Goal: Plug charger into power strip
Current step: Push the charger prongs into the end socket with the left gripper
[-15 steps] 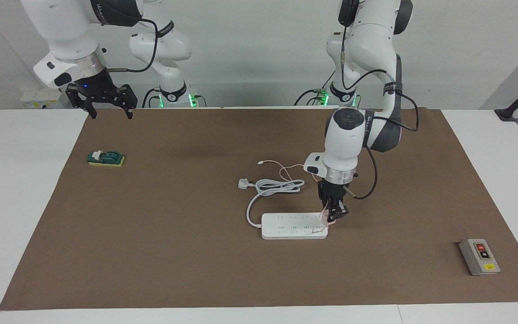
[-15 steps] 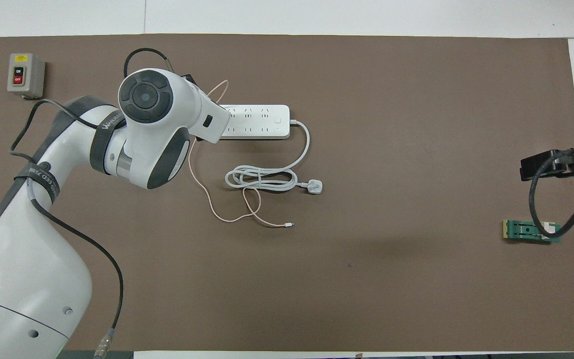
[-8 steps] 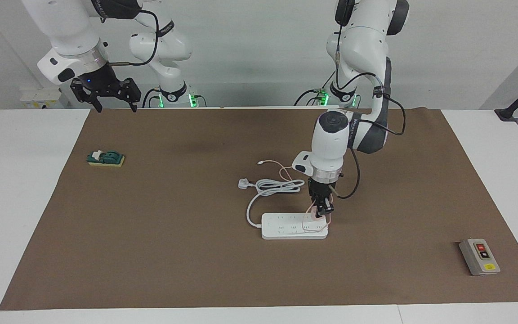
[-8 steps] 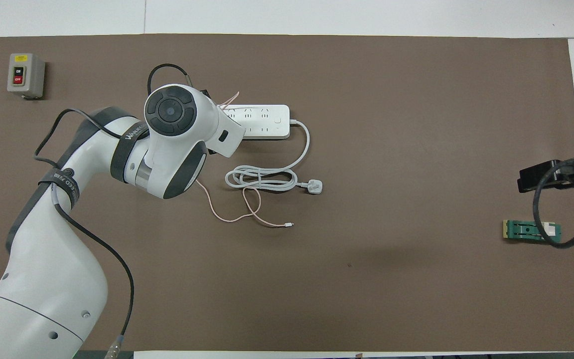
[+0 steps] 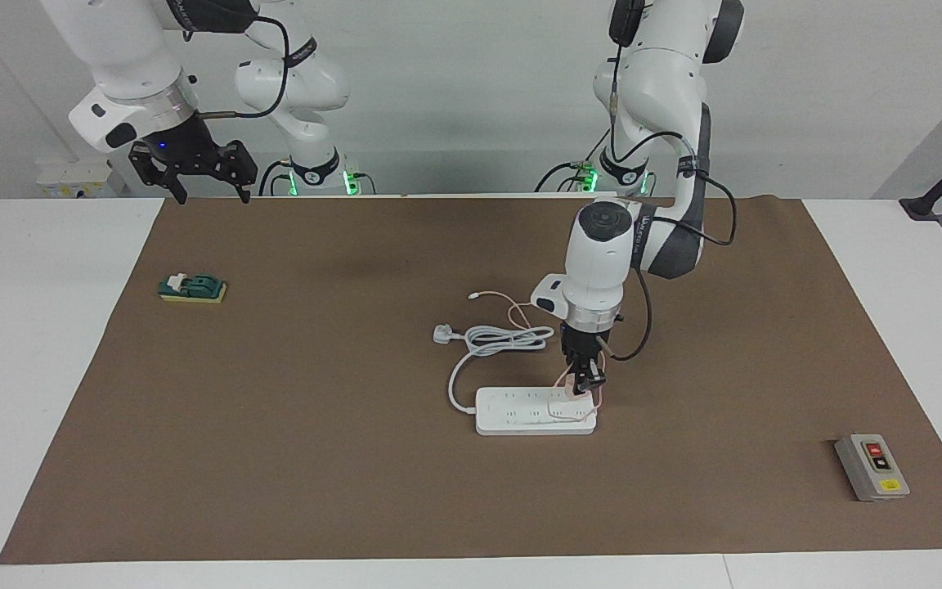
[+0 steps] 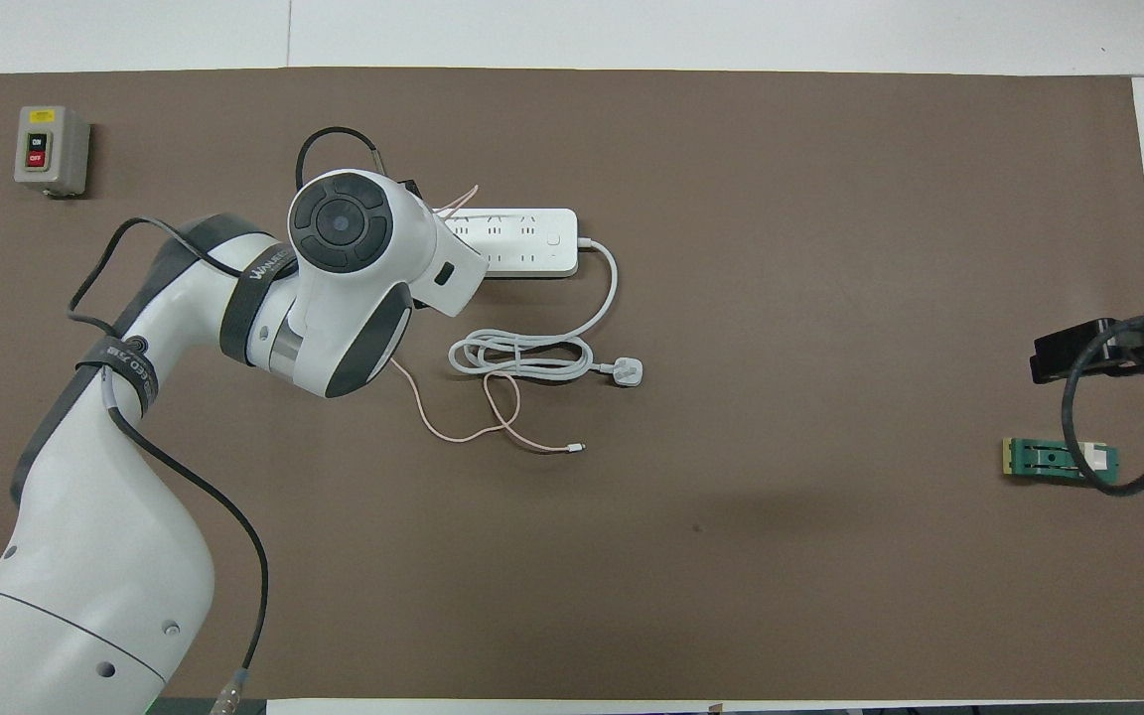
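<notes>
Since a second ago the left claw [image 5: 587, 382] has swung in from just off the end of the power strip [image 5: 535, 411] and come down over that end, the end toward the left arm's side of the desk [image 5: 54, 343]; over the last half second it has barely shifted. Its fingers are closed partway, pinching the pink charger [image 5: 578, 386], which hangs right under them, touching or all but touching the sockets; its thin pink cable [image 6: 453, 429] trails back toward the robots, past the coiled white cord [image 5: 497, 339]. The step in hand looks like seating the prongs. Next comes a straight push down with the prongs lined up on the slots, then letting go. The right claw [image 5: 203, 182] waits spread wide, up in the air over the desk's edge, well apart from all this. Only the facing view shows the charger and fingertips; from overhead the left arm's wrist hides them, though the strip's free sockets and the cable's run show plainly there
</notes>
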Controlling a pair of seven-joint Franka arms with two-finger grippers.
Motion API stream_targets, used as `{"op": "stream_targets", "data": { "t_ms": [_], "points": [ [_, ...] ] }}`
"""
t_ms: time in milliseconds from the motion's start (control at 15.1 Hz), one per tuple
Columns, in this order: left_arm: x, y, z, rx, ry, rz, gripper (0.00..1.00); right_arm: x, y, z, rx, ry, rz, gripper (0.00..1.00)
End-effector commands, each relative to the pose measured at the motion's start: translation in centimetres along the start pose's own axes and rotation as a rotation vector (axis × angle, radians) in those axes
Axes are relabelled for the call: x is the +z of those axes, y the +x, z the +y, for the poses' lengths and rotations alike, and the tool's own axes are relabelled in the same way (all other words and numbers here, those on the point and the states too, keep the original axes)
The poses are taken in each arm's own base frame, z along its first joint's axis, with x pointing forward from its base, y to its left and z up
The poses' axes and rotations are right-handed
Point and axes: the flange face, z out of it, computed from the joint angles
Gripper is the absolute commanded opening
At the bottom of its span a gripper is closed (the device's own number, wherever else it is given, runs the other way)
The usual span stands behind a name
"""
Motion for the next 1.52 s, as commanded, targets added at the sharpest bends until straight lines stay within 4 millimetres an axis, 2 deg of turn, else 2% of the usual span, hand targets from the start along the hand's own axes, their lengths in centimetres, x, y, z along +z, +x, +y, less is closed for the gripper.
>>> {"op": "stream_targets", "data": {
  "t_ms": [0,596,1456],
  "points": [
    [0.0,-1.0,0.0,0.036,-0.014,-0.033,0.0,-0.3,-0.3,-0.2,0.011,0.016,0.011,1.0],
    [0.7,-1.5,0.6,0.036,-0.032,-0.041,0.0,-0.8,0.0,-0.2,0.013,0.014,0.045,1.0],
    [0.6,-0.5,1.3,0.011,-0.029,0.005,0.0,-0.7,-0.1,-0.2,0.014,0.017,0.038,1.0]
  ]
}}
